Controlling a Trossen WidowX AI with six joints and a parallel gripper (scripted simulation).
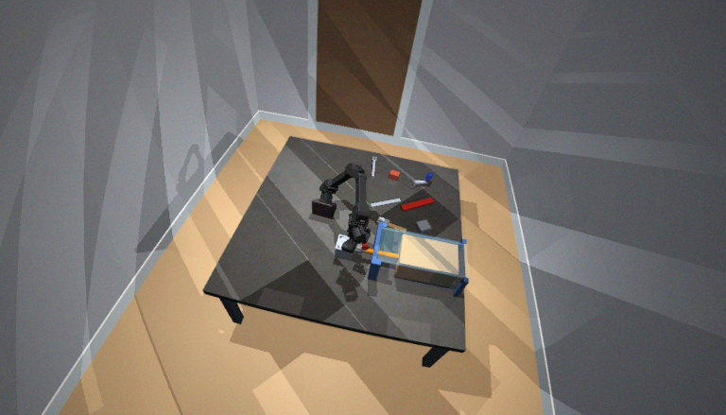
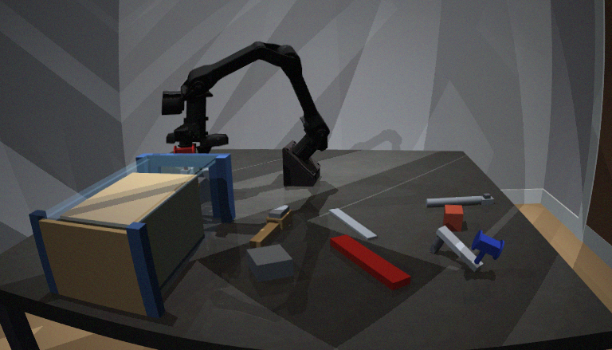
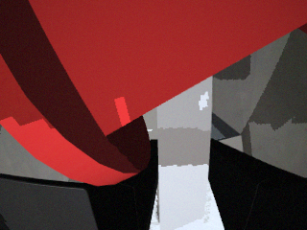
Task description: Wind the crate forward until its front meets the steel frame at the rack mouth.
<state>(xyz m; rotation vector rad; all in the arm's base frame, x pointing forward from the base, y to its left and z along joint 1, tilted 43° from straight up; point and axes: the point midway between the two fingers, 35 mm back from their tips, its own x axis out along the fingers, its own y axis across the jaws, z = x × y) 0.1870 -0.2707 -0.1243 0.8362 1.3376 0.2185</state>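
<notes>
My gripper (image 1: 357, 245) (image 3: 181, 147) is shut on the red-knobbed winch handle; its red knob (image 1: 365, 246) (image 2: 184, 149) (image 3: 158, 53) shows beside the fingers, and its pale grey bar (image 3: 183, 177) runs between them. The fingers are over the pale winch (image 1: 340, 246); the key and the round hole are hidden. An orange strap (image 1: 382, 253) runs from the winch side into the cubby. The tan crate (image 1: 428, 252) (image 2: 131, 193) looks flat inside the clear-panelled cubby, its front a gap behind the blue mouth frame (image 1: 374, 268) (image 2: 223, 193).
A blue-knobbed crank (image 2: 487, 245), an orange-red cube (image 2: 453, 218) and a grey rod tool (image 2: 456, 201) lie at the far side. A red bar (image 2: 370, 260), pale strip (image 2: 351, 223), grey block (image 2: 269, 260) and tan-handled tool (image 2: 266, 233) lie beside the cubby.
</notes>
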